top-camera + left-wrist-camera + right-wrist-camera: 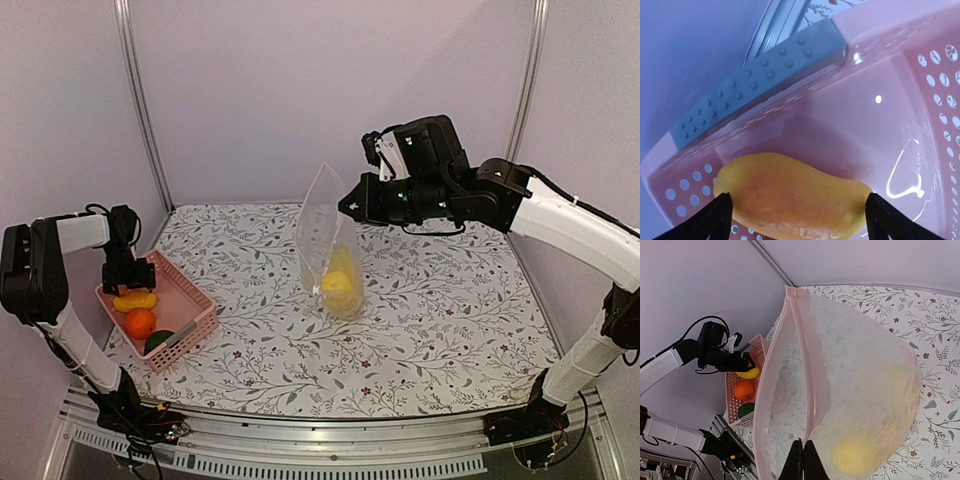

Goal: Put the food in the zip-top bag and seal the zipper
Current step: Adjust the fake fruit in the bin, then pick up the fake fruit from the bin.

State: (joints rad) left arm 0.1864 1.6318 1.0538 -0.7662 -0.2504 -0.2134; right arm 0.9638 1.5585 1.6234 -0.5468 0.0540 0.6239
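The clear zip-top bag [322, 222] stands upright mid-table with yellow food [340, 283] at its bottom. My right gripper [346, 210] is shut on the bag's mouth edge [803, 450]. The pinkish zipper [771, 371] runs along the mouth, which gapes open; a yellow piece [852, 458] shows through the bag [865, 365]. My left gripper [124, 281] is low in the pink basket [192, 302], open, its fingers at either end of a yellow mango-like fruit [790, 195]. An orange [140, 322] and a dark green piece [158, 341] lie beside it.
The basket sits at the table's left edge, near the left wall and frame post [140, 100]. A grey studded strip [760, 75] lines the basket rim [890, 30]. The floral tablecloth [440, 320] covers the table.
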